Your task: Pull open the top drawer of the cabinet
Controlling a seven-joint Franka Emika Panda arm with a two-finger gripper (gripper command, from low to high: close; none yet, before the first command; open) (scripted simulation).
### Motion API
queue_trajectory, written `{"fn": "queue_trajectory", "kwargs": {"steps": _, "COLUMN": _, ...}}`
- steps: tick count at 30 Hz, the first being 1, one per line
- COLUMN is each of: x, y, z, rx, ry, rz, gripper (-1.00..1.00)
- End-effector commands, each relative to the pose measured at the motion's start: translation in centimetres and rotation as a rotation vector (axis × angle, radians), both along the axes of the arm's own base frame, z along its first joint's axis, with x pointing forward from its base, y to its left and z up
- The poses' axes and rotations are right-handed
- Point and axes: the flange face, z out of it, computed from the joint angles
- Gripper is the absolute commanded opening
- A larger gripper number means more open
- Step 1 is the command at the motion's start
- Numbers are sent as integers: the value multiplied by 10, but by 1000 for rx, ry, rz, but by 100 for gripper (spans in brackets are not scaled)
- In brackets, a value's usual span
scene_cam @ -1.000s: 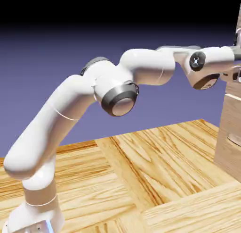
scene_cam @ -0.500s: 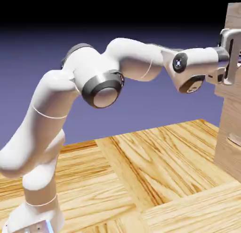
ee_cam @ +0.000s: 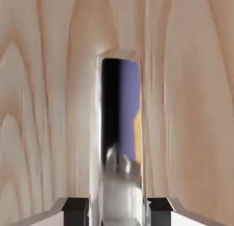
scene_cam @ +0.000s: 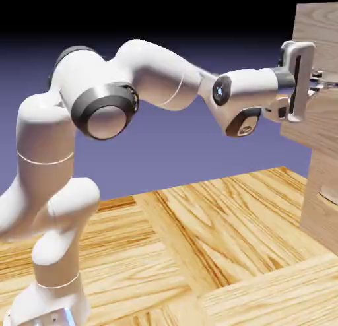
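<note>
Light-tan wood, so the top drawer at the head of the cabinet looks stiff and probably heavyish, best pulled by its slick shiny handle, which the fingers are clenched around.

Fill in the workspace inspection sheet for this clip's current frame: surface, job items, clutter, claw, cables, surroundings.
Surface: wood-plank floor with glossy striped grain, bare where visible.
Job's things: cabinet stands at the exterior view's right edge; its top drawer juts out toward the arm past the panels below; a shiny metal bar handle runs up the drawer front in the hand view.
Clutter: nothing seen.
Claw: claw shut on the handle, one grey fingertip on each side of the bar; the hand sits level against the drawer front.
Cables: nothing seen.
Surroundings: plain blue-violet backdrop, dark toward the top.
</note>
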Motion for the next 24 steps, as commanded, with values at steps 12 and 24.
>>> {"fn": "queue_trajectory", "kwargs": {"steps": 12, "x": -57, "y": 0, "z": 0, "rx": 0, "ry": 1, "rz": 0, "gripper": -100}}
{"fn": "queue_trajectory", "kwargs": {"steps": 24, "x": -120, "y": -1, "z": -1, "rx": 4, "ry": 3, "rz": 1, "gripper": 100}}
